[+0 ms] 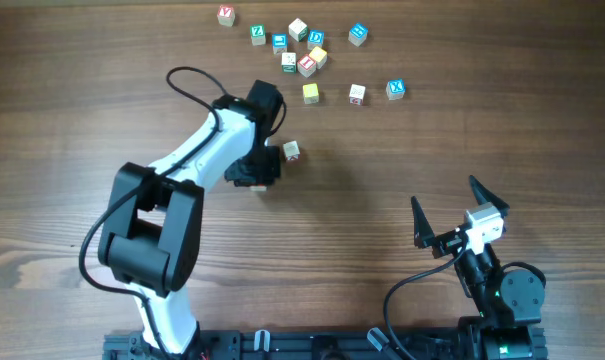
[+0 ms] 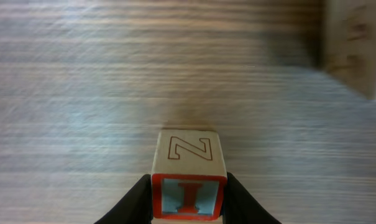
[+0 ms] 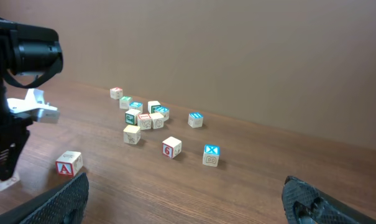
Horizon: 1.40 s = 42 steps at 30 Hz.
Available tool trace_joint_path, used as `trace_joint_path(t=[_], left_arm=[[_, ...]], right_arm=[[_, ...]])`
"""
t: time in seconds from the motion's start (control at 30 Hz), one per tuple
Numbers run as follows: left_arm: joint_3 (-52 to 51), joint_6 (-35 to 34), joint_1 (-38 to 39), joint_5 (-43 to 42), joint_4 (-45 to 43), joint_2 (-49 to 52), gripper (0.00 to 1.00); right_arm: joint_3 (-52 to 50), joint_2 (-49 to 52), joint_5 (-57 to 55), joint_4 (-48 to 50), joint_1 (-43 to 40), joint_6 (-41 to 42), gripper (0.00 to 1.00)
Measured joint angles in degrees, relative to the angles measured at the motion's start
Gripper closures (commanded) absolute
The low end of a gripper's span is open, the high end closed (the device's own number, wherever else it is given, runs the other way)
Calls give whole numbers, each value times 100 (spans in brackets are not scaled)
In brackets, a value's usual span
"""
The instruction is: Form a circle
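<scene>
Left claw (image 2: 189, 202): closed against both sides of the Z cube (image 2: 189, 158), near the middle of the table (image 1: 82, 100).
Handling: small wooden cube, likely light, stiff and smooth; pinch two opposite flat faces squarely.
Circle (image 1: 307, 63): judged unfinished, a tight cluster at the far middle.
Right claw (image 1: 443, 192): spread wide, empty.

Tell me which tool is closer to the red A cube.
Left. The left tool, closed on a Z cube, sits beside the red A cube, to its lower left in the overhead view. The right tool stands open far off toward the lower right.
</scene>
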State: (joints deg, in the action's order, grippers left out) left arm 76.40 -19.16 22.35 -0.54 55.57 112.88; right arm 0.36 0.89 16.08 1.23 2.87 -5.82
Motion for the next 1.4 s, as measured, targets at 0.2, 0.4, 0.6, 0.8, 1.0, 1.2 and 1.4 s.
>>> trace_joint_path(t=[0.2,0.4,0.6,0.8,1.0,1.2,1.4], left_arm=[[2,22,455,7,-278,-2,69],[0,109,649,20,-509,-2,69],[0,127,654,151,-619,-2,66],[0,129,654,389,-660,-2,66],[0,129,654,538,-743,-2,66],[0,133,654,542,-822,-2,60],[0,168,654,546,-822,-2,53]], right_arm=[[0,0,0,0,0,0,0],[0,0,0,0,0,0,0],[0,0,0,0,0,0,0],[0,0,0,0,0,0,0],[0,0,0,0,0,0,0],[0,0,0,0,0,0,0],[0,0,0,0,0,0,0]])
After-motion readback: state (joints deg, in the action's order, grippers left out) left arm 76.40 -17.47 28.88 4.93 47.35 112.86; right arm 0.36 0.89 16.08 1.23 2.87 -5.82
